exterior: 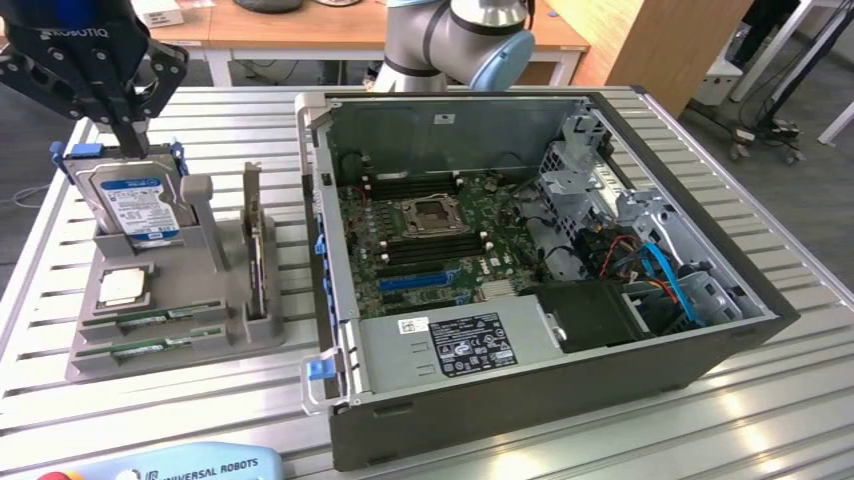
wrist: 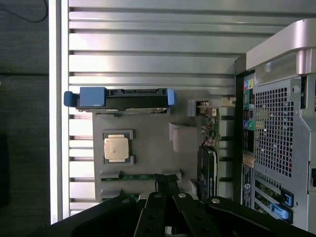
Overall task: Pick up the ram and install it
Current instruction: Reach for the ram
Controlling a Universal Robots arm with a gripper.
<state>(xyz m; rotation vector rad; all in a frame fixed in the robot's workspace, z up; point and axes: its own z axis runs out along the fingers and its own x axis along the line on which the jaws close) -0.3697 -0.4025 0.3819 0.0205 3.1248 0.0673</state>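
The ram (exterior: 167, 316) (wrist: 139, 176) stands on its long edge in a narrow slot of the grey holder (exterior: 203, 200) (wrist: 148, 131), with no finger touching it. A second stick (exterior: 140, 347) lies in the holder's next slot, at its edge farthest from the hard drive. The processor chip (exterior: 123, 288) (wrist: 117, 148) sits in the holder's square pocket just beside the ram. The hard drive (exterior: 134, 205) (wrist: 123, 98) stands on edge at the holder's far end. A circuit card (exterior: 251, 240) (wrist: 207, 155) stands upright along the holder's side facing the open computer case (exterior: 534, 400) (wrist: 276, 133). The gripper (exterior: 132, 138) (wrist: 167, 183) hangs above the holder, its fingers pressed together and gripping nothing. Holder and case rest on the slatted metal table (exterior: 747, 420) (wrist: 148, 54).
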